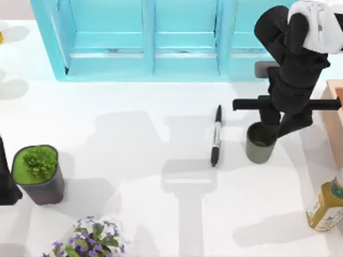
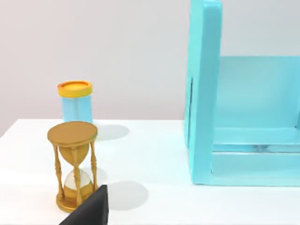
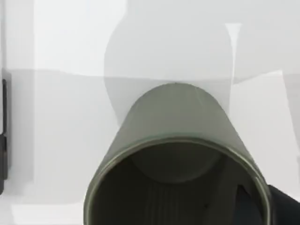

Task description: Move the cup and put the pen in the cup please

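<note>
The olive-grey cup [image 1: 260, 143] stands upright on the white table, right of centre. My right gripper [image 1: 275, 128] comes down on the cup's far right rim. The right wrist view shows the cup [image 3: 176, 122] from close above. One dark finger [image 3: 242, 199] is inside the wall and the other finger [image 3: 285, 206] outside it, so the gripper is shut on the rim. The black pen [image 1: 216, 135] with its pale band lies flat just left of the cup, apart from it. A strip of the pen [image 3: 3, 136] shows at the wrist view's edge. My left arm [image 1: 6, 179] is parked at the table's left edge.
A turquoise cabinet [image 1: 150, 37] spans the back. A dark pot with a green plant [image 1: 38, 174] and purple flowers [image 1: 91, 241] sit front left. A yellow bottle [image 1: 327, 206] and a wooden box [image 1: 335, 115] stand at the right. A gold hourglass [image 2: 72, 164] and an orange-lidded jar [image 2: 75, 101] are far left.
</note>
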Robot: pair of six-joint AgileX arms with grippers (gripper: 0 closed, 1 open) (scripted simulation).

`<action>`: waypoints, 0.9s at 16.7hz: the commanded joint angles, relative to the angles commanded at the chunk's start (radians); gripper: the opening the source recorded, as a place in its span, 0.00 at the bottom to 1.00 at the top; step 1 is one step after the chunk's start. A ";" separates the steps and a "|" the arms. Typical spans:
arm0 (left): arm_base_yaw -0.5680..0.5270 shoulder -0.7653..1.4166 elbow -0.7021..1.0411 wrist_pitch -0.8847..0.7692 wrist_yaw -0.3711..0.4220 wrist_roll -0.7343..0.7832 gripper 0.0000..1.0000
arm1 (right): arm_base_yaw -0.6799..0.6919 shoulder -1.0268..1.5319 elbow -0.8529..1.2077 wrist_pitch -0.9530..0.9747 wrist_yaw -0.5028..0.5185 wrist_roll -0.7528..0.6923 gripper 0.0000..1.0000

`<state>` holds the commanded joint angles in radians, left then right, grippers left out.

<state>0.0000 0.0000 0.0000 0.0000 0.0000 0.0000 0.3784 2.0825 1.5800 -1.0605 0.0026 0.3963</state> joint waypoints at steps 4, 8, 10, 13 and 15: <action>0.000 0.000 0.000 0.000 0.000 0.000 1.00 | 0.000 0.000 0.000 0.000 0.000 0.000 0.60; 0.000 0.000 0.000 0.000 0.000 0.000 1.00 | 0.000 0.000 0.000 0.000 0.000 0.000 0.90; 0.000 0.000 0.000 0.000 0.000 0.000 1.00 | 0.000 0.000 0.000 0.000 0.000 0.000 1.00; 0.000 0.000 0.000 0.000 0.000 0.000 1.00 | 0.000 0.000 0.000 0.000 0.000 0.000 1.00; 0.000 0.000 0.000 0.000 0.000 0.000 1.00 | 0.000 0.000 0.000 0.000 0.000 0.000 1.00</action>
<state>0.0000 0.0000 0.0000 0.0000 0.0000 0.0000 0.3784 2.0825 1.5800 -1.0605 0.0026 0.3963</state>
